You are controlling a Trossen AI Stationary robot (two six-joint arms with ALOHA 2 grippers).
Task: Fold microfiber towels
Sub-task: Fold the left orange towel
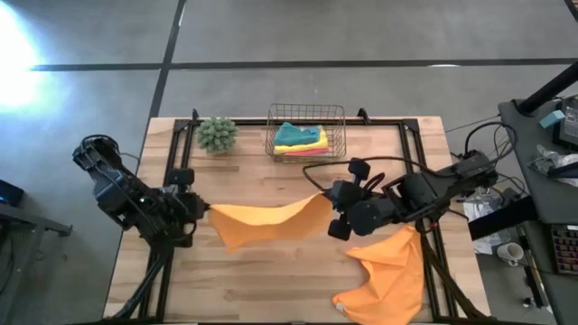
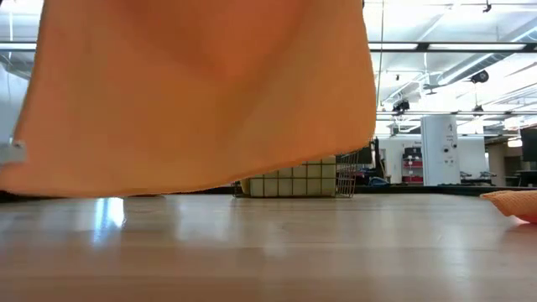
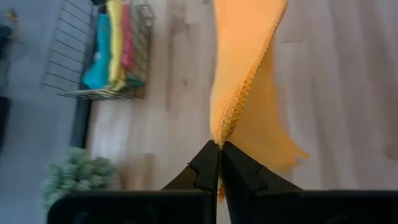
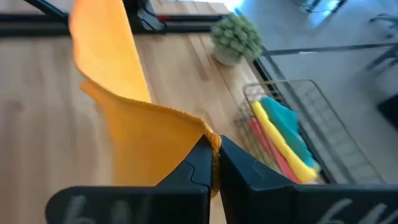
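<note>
An orange microfiber towel (image 1: pixel 262 221) hangs spread between my two grippers over the middle of the table; in the low view it (image 2: pixel 201 92) fills the upper picture, clear of the tabletop. My left gripper (image 1: pixel 200 209) is shut on its left corner, my right gripper (image 1: pixel 332 206) on its right corner. A second orange towel (image 1: pixel 388 271) lies crumpled on the table at the near right. Teal, yellow and pink folded towels (image 1: pixel 301 138) lie in a wire basket (image 1: pixel 307 116) at the far middle. My left gripper pinches the towel's left corner (image 3: pixel 219 138) between its two fingertips, coming slanting down from the table's left. The towel stretches away from it, lifted clear. My right gripper pinches the towel's right corner (image 4: pixel 213 140) between its two fingertips, coming slanting down from the table's right. The cloth sags a little between the holds.
A fuzzy green plant ball (image 1: pixel 217 134) stands at the far left beside the basket. Black rails run along the table's left, right and far edges. Bare wood lies under the hanging towel and toward the near left.
</note>
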